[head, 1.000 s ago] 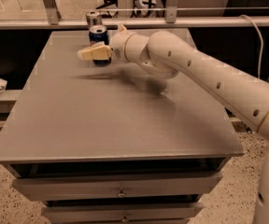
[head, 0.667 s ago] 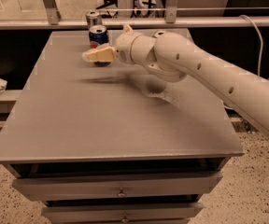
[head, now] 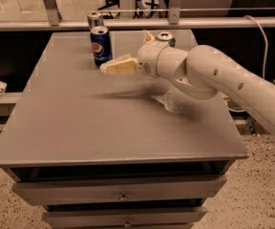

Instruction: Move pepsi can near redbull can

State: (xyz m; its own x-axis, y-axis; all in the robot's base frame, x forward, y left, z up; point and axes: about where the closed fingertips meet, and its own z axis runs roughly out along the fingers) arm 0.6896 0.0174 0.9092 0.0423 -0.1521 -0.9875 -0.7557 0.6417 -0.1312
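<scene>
The pepsi can (head: 101, 44), dark blue with a round logo, stands upright at the back of the grey table (head: 80, 123). The redbull can (head: 94, 19), slim and silver, stands just behind it at the table's far edge. My gripper (head: 133, 51) hovers to the right of the pepsi can, a little nearer the front. Its fingers are spread, one cream finger (head: 119, 67) pointing left just below the can, the other up behind. Nothing is between them.
A green can (head: 165, 37) stands at the back, partly hidden behind my wrist. A speckled patch of light lies under my arm. A metal rail (head: 199, 23) runs behind the table. Drawers (head: 123, 192) sit below the front edge.
The gripper has drawn away from the pepsi can toward the right and front. The cans stand as before.
</scene>
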